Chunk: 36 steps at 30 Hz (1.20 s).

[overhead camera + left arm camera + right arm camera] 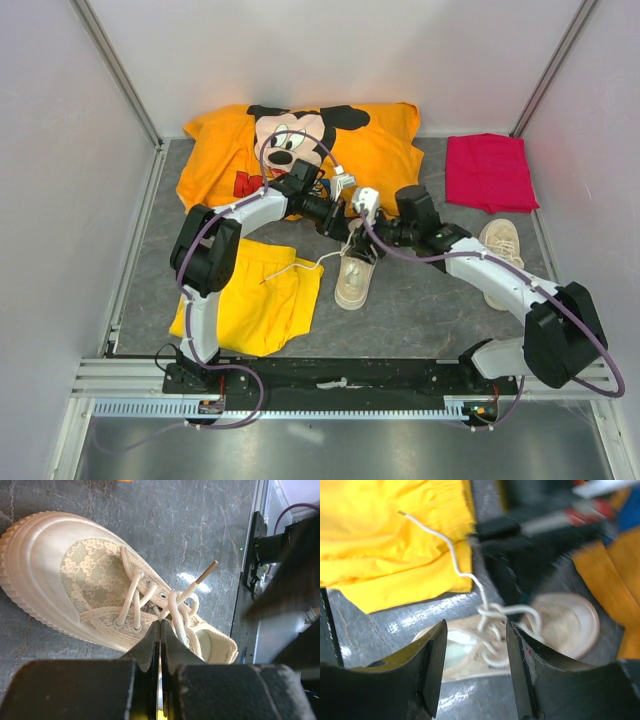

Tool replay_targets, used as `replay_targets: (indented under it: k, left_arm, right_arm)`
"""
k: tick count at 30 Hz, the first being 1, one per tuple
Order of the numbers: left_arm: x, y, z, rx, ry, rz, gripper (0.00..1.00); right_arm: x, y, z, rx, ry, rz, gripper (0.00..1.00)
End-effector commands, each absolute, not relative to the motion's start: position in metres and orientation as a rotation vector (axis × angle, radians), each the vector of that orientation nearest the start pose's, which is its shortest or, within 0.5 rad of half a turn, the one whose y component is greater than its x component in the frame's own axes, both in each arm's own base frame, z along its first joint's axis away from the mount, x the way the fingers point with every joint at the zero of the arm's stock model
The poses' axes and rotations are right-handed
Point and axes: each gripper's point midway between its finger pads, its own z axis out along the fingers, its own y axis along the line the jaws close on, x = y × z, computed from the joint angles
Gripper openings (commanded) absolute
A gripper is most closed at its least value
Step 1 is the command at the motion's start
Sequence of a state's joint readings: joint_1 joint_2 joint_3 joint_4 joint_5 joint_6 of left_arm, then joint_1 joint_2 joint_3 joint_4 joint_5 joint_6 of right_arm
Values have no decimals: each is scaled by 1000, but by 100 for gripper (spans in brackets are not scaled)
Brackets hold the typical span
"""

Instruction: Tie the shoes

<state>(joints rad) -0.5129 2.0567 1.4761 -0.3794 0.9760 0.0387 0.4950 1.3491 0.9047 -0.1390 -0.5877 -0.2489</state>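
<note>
Top external: we see one shoe (352, 285) near the middle of the grey table (430, 300), heel toward the arms' bases, just beside the right edge of the yellow shorts (240, 305). The other shoe (500, 243) lies well apart to the right, partly hidden by the right arm. A thin white lace (298, 267) trails left from the middle shoe onto the shorts. The left gripper (345, 232) and the right gripper (370, 242) hang close together over the shoe's laces; from up here we cannot tell how their fingers stand. An orange cartoon-mouse shirt (370, 145) lies at the back and a red cloth (490, 172) at back right.

Left wrist: the left gripper (159, 627) has its fingers (145, 645) pressed flat together with no gap. The tips sit right at the crossed laces over the tongue. Whether a strand is nipped between them we cannot tell. One lace end (207, 571) sticks out free beyond the shoe (45, 555).

Right wrist: the view is blurred. The right gripper (476, 630) has its fingers (432, 665) standing well apart with nothing between them. The shoe (570, 625) shows below, past the gap. The lace (451, 550) runs from a crossing over the shoe onto the shorts (380, 545), its tip resting on the yellow fabric.
</note>
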Motion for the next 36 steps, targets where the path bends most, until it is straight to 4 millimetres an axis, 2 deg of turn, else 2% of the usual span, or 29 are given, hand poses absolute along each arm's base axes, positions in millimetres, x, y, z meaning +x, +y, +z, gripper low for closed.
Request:
replay_targets:
  k: [1, 6, 11, 13, 17, 20, 25, 33, 35, 36]
  left_arm:
    - [323, -351, 120, 996, 2194, -1443, 2]
    - [324, -351, 118, 975, 2215, -1459, 1]
    - [326, -352, 115, 962, 2228, -1471, 2]
    - [326, -351, 114, 959, 2232, -1471, 1]
    - [326, -350, 113, 954, 2235, -1479, 2]
    - [326, -350, 112, 954, 2235, -1480, 2]
    - [328, -348, 112, 954, 2233, -1480, 2]
    - [331, -349, 111, 963, 2224, -1479, 2]
    - [332, -349, 111, 964, 2223, -1474, 2]
    - [331, -349, 110, 961, 2230, -1474, 2]
  right_arm:
    - [280, 295, 169, -1364, 1591, 697, 56]
    - [286, 318, 150, -1527, 1470, 546, 57]
    - [294, 331, 128, -1681, 1336, 321, 67]
    - [299, 339, 128, -1695, 1284, 261, 69]
    - [295, 355, 119, -1761, 1223, 205, 71]
    - [295, 360, 108, -1823, 1205, 162, 74]
    - [304, 357, 89, -1887, 1214, 75, 75]
    - [314, 354, 78, -1972, 1156, -41, 75]
    - [315, 355, 75, -1977, 1159, -47, 71]
    - [316, 356, 77, -1975, 1156, -51, 60]
